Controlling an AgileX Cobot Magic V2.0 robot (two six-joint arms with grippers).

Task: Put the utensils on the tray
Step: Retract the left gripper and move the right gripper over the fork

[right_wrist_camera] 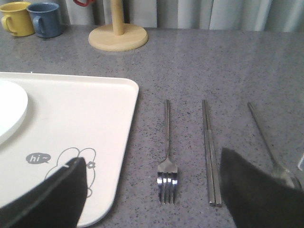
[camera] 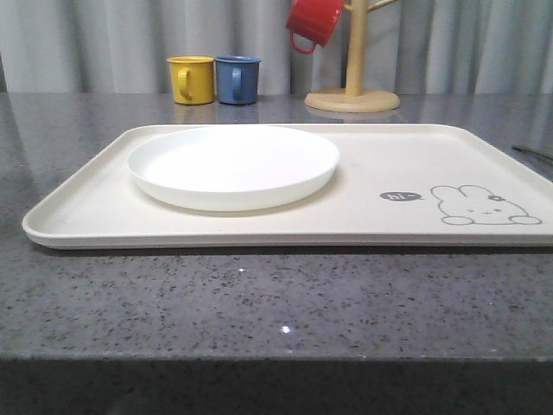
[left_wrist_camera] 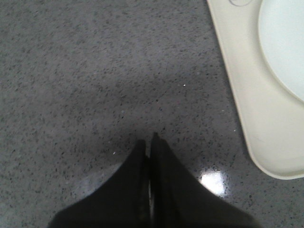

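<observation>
In the right wrist view a silver fork [right_wrist_camera: 167,137], a pair of chopsticks [right_wrist_camera: 210,147] and a spoon [right_wrist_camera: 268,142] lie side by side on the grey counter, just off the tray's [right_wrist_camera: 85,118] rabbit end. My right gripper [right_wrist_camera: 152,159] is open above them; one finger hangs over the rabbit drawing, the other partly hides the spoon's bowl. The fork's tines lie between the fingers. My left gripper [left_wrist_camera: 149,142] is shut on nothing above bare counter beside the tray's [left_wrist_camera: 247,109] corner. The front view shows the cream tray [camera: 389,164] lying flat.
A round white plate [camera: 233,164] sits on the tray's left half. Behind the tray stand a yellow mug [camera: 192,79], a blue mug [camera: 238,79] and a wooden mug tree [camera: 352,95] holding a red mug [camera: 313,22]. A curtain closes the back.
</observation>
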